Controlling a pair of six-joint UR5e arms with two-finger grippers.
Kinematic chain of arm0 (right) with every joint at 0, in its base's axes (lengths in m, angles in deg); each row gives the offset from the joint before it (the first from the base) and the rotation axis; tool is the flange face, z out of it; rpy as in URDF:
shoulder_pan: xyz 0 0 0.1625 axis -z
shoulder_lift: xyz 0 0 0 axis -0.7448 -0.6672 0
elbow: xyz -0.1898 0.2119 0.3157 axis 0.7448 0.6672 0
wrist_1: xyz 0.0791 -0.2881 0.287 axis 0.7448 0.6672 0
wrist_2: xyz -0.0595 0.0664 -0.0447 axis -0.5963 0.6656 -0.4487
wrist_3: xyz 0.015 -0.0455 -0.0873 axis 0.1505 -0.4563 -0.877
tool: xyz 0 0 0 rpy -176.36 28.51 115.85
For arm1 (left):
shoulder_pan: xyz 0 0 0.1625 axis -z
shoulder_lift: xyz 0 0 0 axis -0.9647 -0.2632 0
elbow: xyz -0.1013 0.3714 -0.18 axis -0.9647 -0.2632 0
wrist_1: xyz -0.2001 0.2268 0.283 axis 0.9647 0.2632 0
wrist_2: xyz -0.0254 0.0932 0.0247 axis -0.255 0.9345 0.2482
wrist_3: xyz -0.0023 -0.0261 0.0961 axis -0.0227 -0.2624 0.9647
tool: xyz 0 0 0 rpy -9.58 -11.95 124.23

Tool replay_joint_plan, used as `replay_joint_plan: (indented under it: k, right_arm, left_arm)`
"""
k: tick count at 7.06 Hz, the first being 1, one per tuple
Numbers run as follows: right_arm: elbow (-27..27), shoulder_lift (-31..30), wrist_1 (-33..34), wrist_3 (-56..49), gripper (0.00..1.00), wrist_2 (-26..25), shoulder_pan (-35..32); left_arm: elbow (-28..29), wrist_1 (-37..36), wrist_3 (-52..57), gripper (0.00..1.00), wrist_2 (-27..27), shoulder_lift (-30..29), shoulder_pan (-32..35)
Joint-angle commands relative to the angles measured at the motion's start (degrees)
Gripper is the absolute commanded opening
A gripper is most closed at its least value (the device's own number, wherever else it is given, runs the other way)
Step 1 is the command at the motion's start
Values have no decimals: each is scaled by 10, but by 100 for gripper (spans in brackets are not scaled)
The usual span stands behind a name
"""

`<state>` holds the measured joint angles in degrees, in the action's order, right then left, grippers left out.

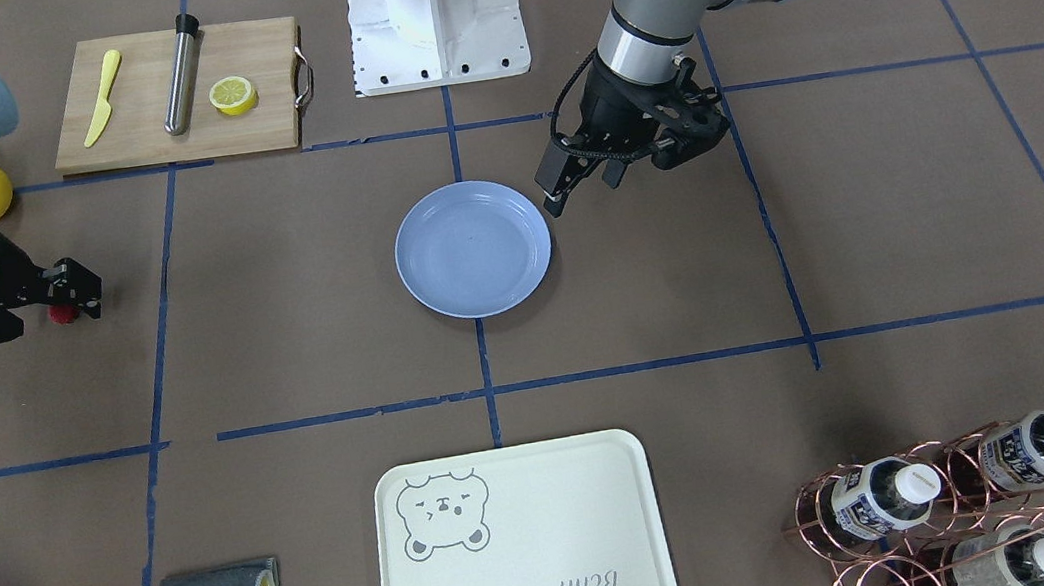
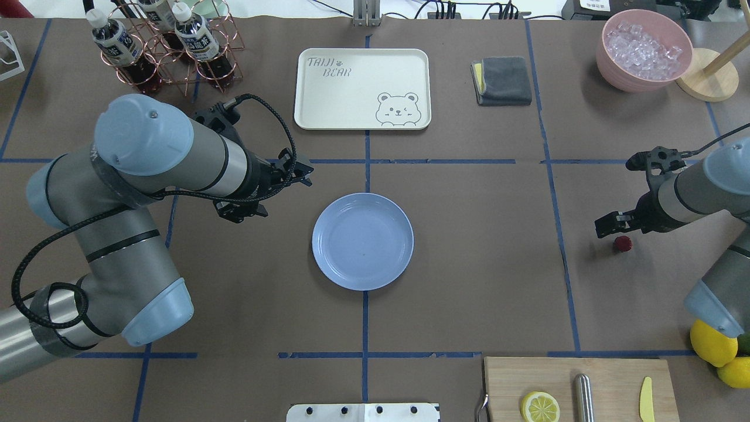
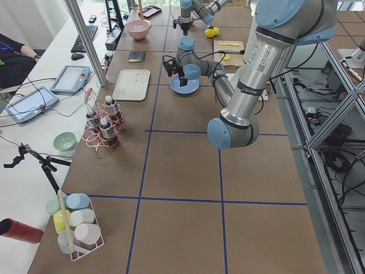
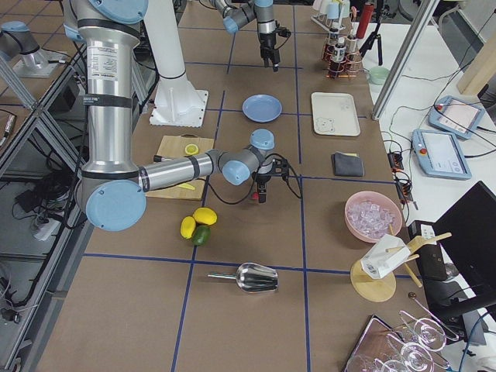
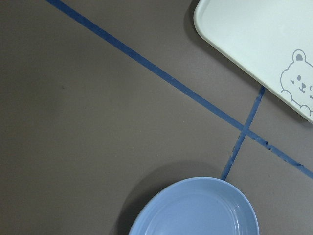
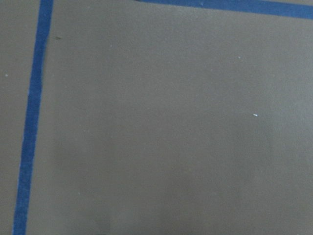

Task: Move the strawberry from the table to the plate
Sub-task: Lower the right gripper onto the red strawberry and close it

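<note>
The brown counter (image 1: 280, 295) carried an empty plate (image 1: 477, 284) just beside the left tool (image 1: 584, 186), its jaws apart. The strawberry (image 1: 62, 314) lay on the counter at the tip of the right tool (image 1: 73, 290), whose state I could not tell. Likely light, soft, bruisable: best pinched gently across its middle.

From overhead, the table (image 2: 486, 234) between my right gripper (image 2: 612, 228) and the plate (image 2: 362, 241) at nine o'clock lies bare, with only flat tape lines to cross. My left gripper (image 2: 299, 171) hangs near the plate's ten o'clock rim. Lemons (image 2: 712, 343) at five o'clock and the cutting board (image 2: 615, 375) at six stand well apart from that lane
</note>
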<state>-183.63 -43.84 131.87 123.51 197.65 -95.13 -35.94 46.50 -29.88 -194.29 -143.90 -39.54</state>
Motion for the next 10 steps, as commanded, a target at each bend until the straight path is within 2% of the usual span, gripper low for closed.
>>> replay_joint_plan:
  k: [1, 6, 7, 8, 9, 10]
  right_arm:
    - [12, -1, -19, 0, 100, 3, 1]
    - [-5, -19, -17, 0, 99, 16, 0]
    - [-8, -20, -17, 0, 90, 17, 0]
    - [-9, -19, -18, 0, 77, 17, 0]
    - [-12, -19, -17, 0, 60, 17, 0]
    - [-15, -19, -17, 0, 51, 17, 0]
  left_arm:
    - [0, 0, 0, 100, 0, 0, 0]
    - [0, 0, 0, 100, 0, 0, 4]
    - [0, 0, 0, 100, 0, 0, 4]
    - [0, 0, 0, 100, 0, 1, 4]
    - [0, 0, 0, 100, 0, 1, 5]
    - [0, 0, 0, 100, 0, 1, 5]
